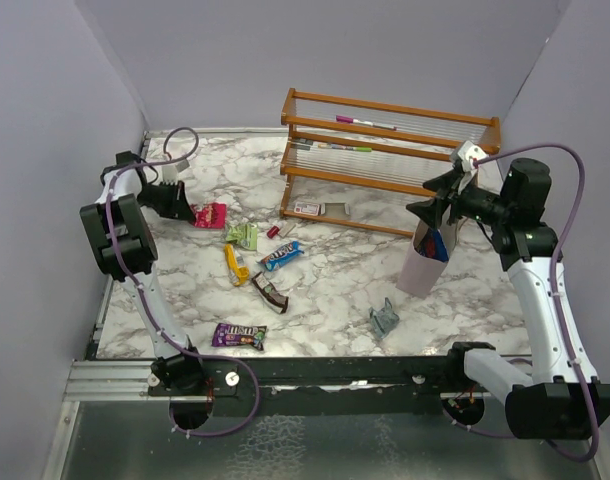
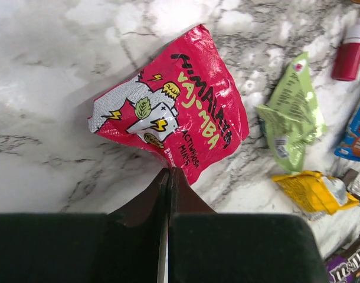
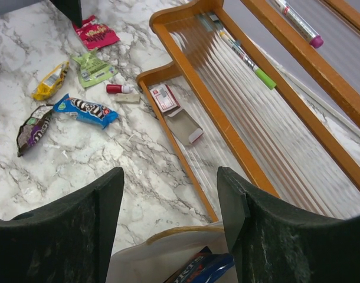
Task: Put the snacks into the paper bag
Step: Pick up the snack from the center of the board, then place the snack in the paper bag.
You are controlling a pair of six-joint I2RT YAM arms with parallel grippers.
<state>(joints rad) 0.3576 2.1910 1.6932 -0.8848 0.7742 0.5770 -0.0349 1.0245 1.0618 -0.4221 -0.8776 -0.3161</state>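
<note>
- Where the marble table (image 1: 335,290) is seen from above, the left gripper (image 1: 183,207) is found at its far left. The fingers (image 2: 149,203) are pressed together, with their tips at the near edge of the red packet (image 2: 168,112). Whether that edge is nipped between them cannot be told.
- Just right of the red packet the green packet (image 1: 242,234) is laid flat, and a small red cylinder (image 1: 273,231) is seen beside it.
- Nearer the arms, the yellow bar (image 1: 236,263), the blue bar (image 1: 281,255) and the brown bar (image 1: 269,294) are grouped close together. The yellow and blue bars are seen apart from each other.
- The purple packet (image 1: 238,336) is laid alone near the front edge.
- A wooden rack (image 1: 385,150) is stood at the back, with a pen (image 3: 245,56) on a clear shelf and a white card (image 1: 307,209) at its foot.
- The grey-teal wrapper (image 1: 385,320) is seen crumpled on the marble, between the purple packet and the bag (image 1: 418,272) and nearer the bag.
- The bag is stood upright at the right, in front of the rack's right end. A blue-red snack (image 3: 203,268) is seen inside its open mouth.
- The right gripper (image 3: 168,177) is held directly over the bag, with its fingers partly open.
</note>
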